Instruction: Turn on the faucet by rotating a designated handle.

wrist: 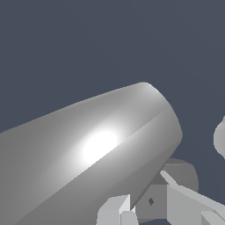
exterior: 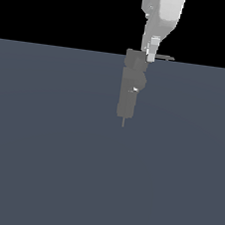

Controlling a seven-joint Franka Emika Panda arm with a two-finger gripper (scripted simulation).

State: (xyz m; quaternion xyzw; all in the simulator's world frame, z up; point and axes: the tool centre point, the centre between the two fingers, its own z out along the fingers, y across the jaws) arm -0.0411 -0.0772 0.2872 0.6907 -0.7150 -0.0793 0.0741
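Faucet (exterior: 131, 84) upright mid-scene, near the far edge of the floor (exterior: 39, 150); handle (exterior: 164, 57) jutting toward the exterior view's right. Risk, likely: slipping off that thin lever, turning nothing. Arm (exterior: 162, 15) straight down from above, gripper (exterior: 153, 52) against the hub; finger spread impossible to tell.

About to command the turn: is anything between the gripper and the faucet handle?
Nothing visible. In the exterior view the gripper is already down at the handle, beside the top of the faucet. Whether they touch, or how the jaws stand, cannot be told.
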